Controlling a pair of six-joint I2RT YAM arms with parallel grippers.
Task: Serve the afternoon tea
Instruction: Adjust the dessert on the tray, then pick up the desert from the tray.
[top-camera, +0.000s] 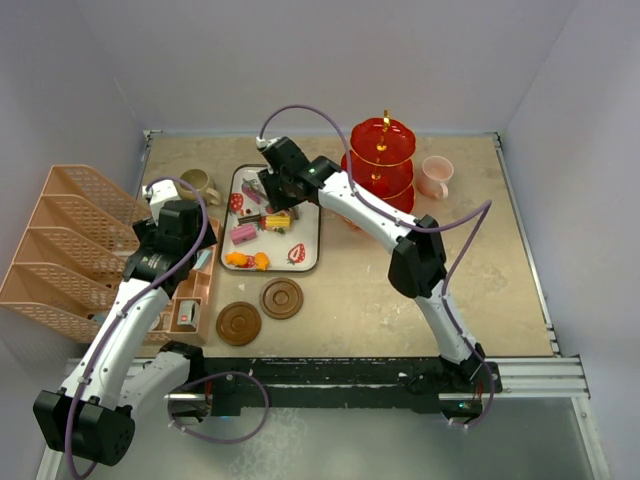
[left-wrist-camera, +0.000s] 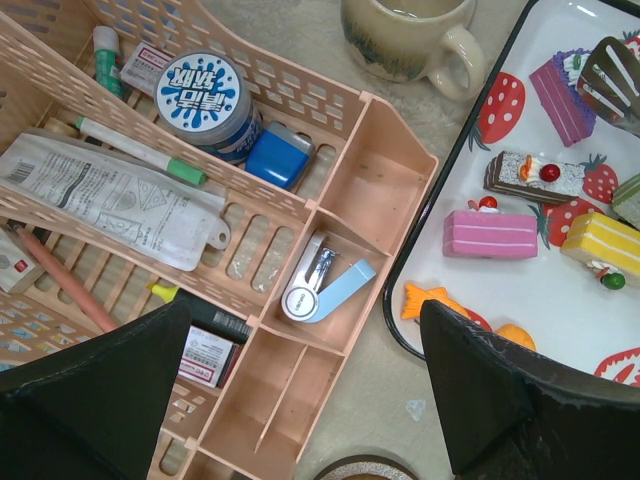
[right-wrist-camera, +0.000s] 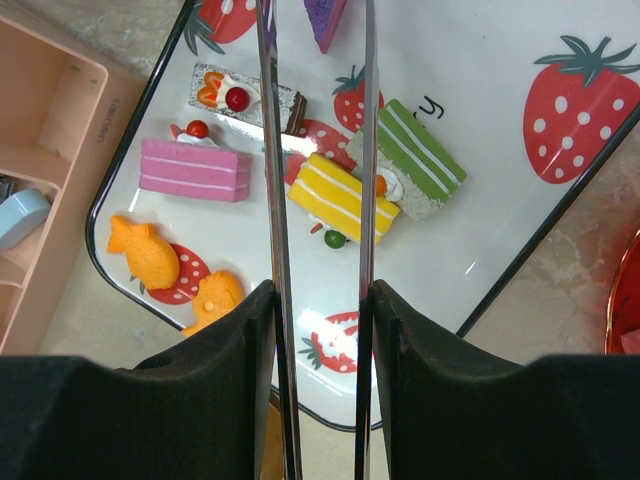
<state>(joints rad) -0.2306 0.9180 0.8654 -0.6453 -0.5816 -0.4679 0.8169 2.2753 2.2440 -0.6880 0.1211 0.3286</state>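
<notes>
Toy sweets lie on the strawberry tray (top-camera: 306, 216): a pink cake (right-wrist-camera: 195, 170), a yellow cake (right-wrist-camera: 340, 197), a green cake (right-wrist-camera: 420, 160), a brown cake (right-wrist-camera: 245, 95), a purple cake (right-wrist-camera: 325, 20) and orange fish (right-wrist-camera: 145, 250). My right gripper (right-wrist-camera: 318, 300) is shut on the long metal tweezers (right-wrist-camera: 275, 200), whose arms reach over the tray with the purple cake between them. One tweezer tip (left-wrist-camera: 612, 80) sits beside that cake. My left gripper (left-wrist-camera: 300, 315) hangs open over the pink organiser (left-wrist-camera: 345, 200). The red stand (top-camera: 381, 160), pink mug (top-camera: 435, 176), olive mug (top-camera: 198, 184) and two coasters (top-camera: 282, 298) (top-camera: 239, 323) stand on the table.
A peach file rack (top-camera: 70, 245) fills the left side. The organiser holds a nail clipper (left-wrist-camera: 325, 285), a round tin (left-wrist-camera: 200, 95), pens and paper packets. White walls close the table at the back and sides.
</notes>
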